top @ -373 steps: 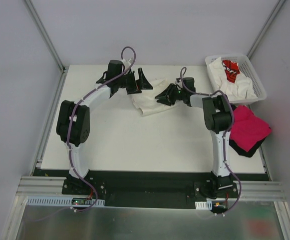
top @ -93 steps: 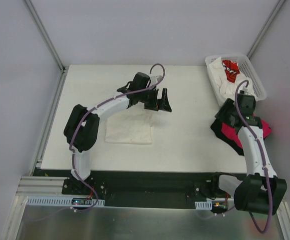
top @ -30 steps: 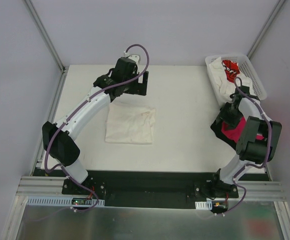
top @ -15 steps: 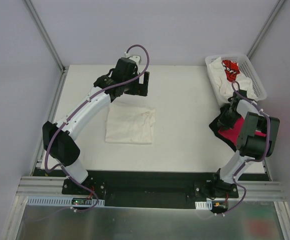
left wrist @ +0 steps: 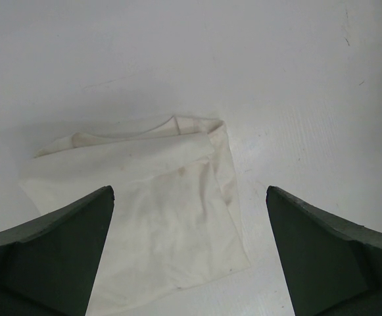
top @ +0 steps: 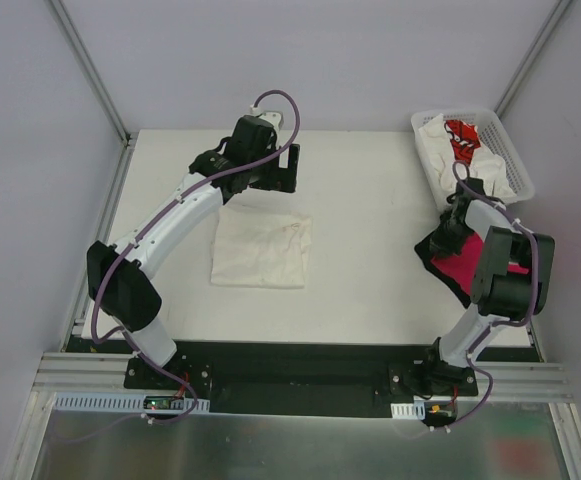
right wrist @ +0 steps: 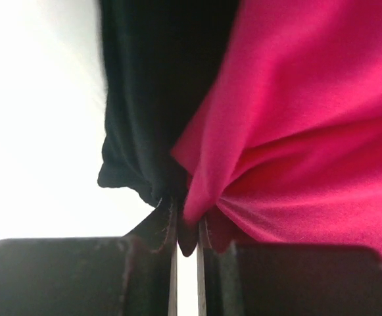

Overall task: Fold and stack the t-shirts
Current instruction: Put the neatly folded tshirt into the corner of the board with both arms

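Pinching bunched magenta t-shirt point(right wrist: 296, 131) and black t-shirt point(right wrist: 151, 85) at the counter's point(top: 370, 290) right edge, right gripper point(right wrist: 185, 224) clenched; left gripper point(left wrist: 189, 192) gapes above folded cream t-shirt point(left wrist: 158, 217).

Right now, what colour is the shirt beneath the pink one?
Black; the right wrist view shows the black shirt best, beside the pink shirt the right claw pinches.
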Tool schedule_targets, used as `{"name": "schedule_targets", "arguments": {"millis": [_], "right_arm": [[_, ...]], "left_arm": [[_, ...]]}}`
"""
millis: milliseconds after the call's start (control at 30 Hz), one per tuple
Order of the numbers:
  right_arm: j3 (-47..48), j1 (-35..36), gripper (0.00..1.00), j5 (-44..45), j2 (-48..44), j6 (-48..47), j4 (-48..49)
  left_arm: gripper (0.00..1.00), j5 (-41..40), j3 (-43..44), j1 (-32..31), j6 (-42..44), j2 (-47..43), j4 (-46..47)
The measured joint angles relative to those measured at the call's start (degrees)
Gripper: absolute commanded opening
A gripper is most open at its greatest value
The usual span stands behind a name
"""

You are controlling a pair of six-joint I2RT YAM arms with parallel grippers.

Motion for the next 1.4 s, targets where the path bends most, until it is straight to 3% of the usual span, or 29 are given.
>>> {"name": "schedule_targets", "arguments": {"millis": [533, 1033, 1100, 1133, 1167, 1400], "right_arm": [[4.42, 27.58, 0.01, -0.04, 2.82, 5.27, -1.25], [18.67, 43.76, 0.01, -2.69, 11.76, 7.54, -4.15], [18.84, 45.33, 0.09, -3.08, 11.76, 7.52, -4.37], [18.84, 45.86, 0.23, -3.13, 11.76, 7.50, -4.55], [18.82, 46.12, 0.27, -3.06, 11.76, 7.45, -4.79], [17.79, 44.48, 0.38, -2.14, 8.70, 6.86, -6.69]], "left_arm": [[0.99, -0.70, -1.46, 0.00, 0.02, 0.13, 1.25], [0.99, -1.64, -2.60, 0.00, 0.02, 0.11, 2.01], [0.99, -1.64, -2.62, 0.00, 0.00, 0.11, 2.12], [0.99, -1.64, -2.67, 0.00, 0.00, 0.11, 2.16], [0.99, -1.62, -2.71, 0.00, 0.00, 0.11, 2.19], [0.99, -1.36, -4.15, 0.00, -0.04, -0.81, 2.51]]}}
